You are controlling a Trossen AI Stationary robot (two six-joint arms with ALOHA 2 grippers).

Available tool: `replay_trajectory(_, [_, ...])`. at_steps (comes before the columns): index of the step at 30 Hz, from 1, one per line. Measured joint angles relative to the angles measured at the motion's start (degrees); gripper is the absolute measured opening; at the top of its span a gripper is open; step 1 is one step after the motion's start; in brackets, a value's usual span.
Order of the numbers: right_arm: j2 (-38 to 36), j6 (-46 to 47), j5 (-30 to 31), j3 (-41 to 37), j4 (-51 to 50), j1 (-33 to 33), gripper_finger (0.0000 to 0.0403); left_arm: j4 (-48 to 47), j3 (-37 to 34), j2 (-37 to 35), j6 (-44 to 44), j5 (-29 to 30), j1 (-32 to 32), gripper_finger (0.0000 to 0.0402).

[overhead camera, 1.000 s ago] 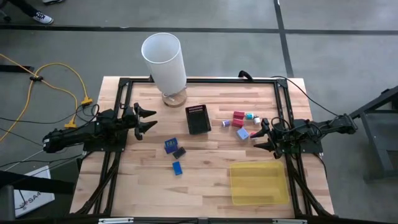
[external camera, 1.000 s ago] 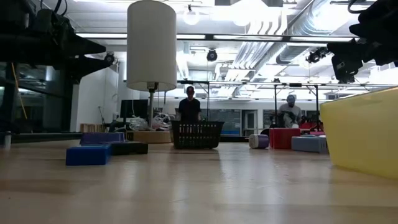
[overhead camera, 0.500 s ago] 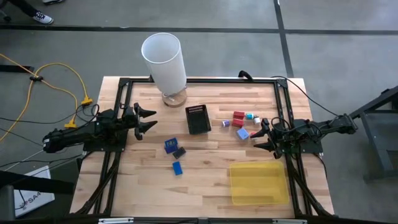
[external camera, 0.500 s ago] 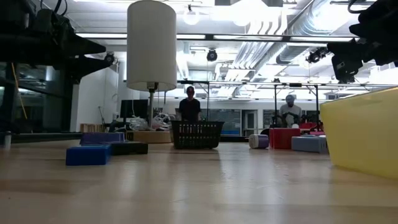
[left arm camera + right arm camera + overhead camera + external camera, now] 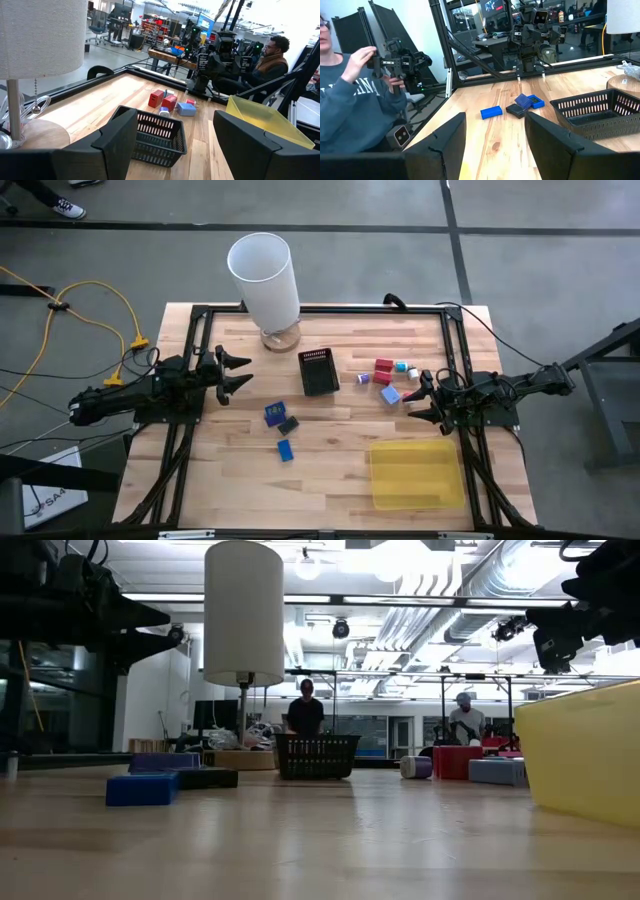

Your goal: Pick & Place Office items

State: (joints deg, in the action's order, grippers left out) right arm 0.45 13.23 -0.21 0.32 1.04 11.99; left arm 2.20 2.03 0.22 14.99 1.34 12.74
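Office items: blue and black pieces [image 5: 279, 423] lie mid-bench; red block [image 5: 384, 367] and small mates sit beside the mesh box [image 5: 319, 372].
Left hand [image 5: 238, 371]: open, empty, raised at the bench's left edge, apparently waiting.
Right hand [image 5: 419, 399]: open, empty, nearest the red cluster, likely reaching first.

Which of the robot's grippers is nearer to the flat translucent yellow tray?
The right gripper: it hovers just beyond the flat translucent yellow tray, near its far edge. The left gripper waits across the table, past the black mesh box.
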Motion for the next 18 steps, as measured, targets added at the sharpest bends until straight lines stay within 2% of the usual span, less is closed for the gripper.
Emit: replay_trajectory(18, [-0.02, 0.02, 0.0, 0.0, 0.02, 0.0, 0.019, -0.03, 0.02, -0.02, -3.34, 3.24, -0.12, 0.0256])
